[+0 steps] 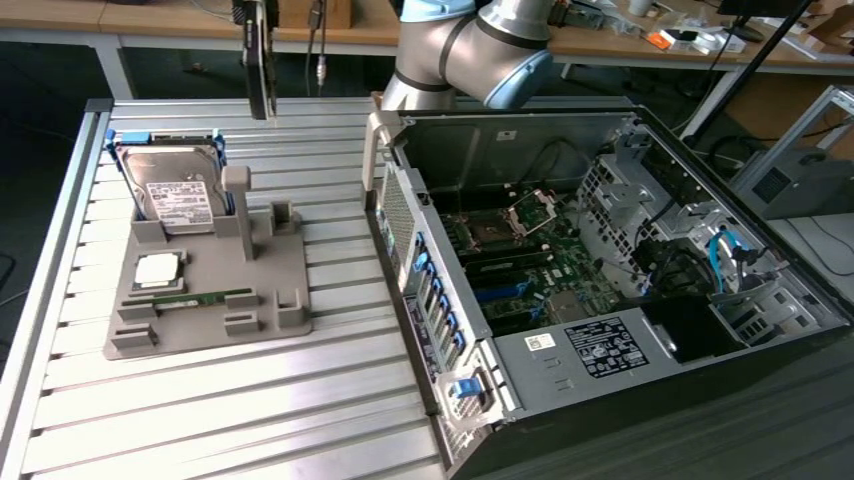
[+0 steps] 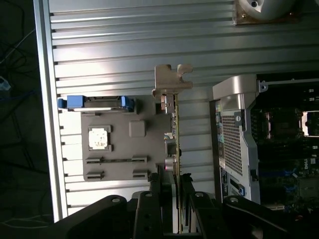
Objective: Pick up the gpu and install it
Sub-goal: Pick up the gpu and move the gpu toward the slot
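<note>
The gpu (image 2: pixel 173 129) is a thin dark card seen edge-on, with its silvery metal bracket (image 2: pixel 170 82) at the end away from the wrist. My gripper (image 2: pixel 175 183) is shut on the card's other end, one finger (image 2: pixel 155 189) on each side of the board. In the exterior view the gpu (image 1: pixel 256 60) hangs upright, high above the back of the slatted table and clear of the grey holder (image 1: pixel 267 310). The open computer case (image 1: pixel 601 260) lies at the exterior view's right with its motherboard (image 1: pixel 534 270) exposed.
The grey holder carries a hard drive (image 1: pixel 174 190) in blue rails, a processor chip (image 1: pixel 158 268) and a green memory stick (image 1: pixel 200 297). The arm's base (image 1: pixel 474 50) stands behind the case. Bare slatted table (image 1: pixel 240 400) lies in front of the holder.
</note>
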You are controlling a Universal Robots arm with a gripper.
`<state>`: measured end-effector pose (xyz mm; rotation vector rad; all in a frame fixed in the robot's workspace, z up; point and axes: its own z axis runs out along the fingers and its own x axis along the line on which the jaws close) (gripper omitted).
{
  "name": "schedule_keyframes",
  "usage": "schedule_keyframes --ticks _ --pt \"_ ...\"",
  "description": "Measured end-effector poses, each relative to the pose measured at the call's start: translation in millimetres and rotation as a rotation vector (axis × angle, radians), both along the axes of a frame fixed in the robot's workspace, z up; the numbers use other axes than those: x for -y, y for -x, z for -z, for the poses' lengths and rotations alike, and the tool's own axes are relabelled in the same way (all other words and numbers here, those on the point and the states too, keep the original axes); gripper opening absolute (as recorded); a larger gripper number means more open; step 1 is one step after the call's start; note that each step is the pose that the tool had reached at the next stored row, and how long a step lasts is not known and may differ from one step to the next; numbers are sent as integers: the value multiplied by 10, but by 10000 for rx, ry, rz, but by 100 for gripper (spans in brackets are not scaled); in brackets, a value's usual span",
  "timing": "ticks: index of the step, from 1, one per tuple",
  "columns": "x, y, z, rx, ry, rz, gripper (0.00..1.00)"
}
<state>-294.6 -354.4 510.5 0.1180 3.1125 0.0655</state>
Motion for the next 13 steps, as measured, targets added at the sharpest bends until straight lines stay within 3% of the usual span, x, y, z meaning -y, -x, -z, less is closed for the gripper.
schedule_keyframes --ticks 13 --pt "0 0 -151 0 0 0 27"
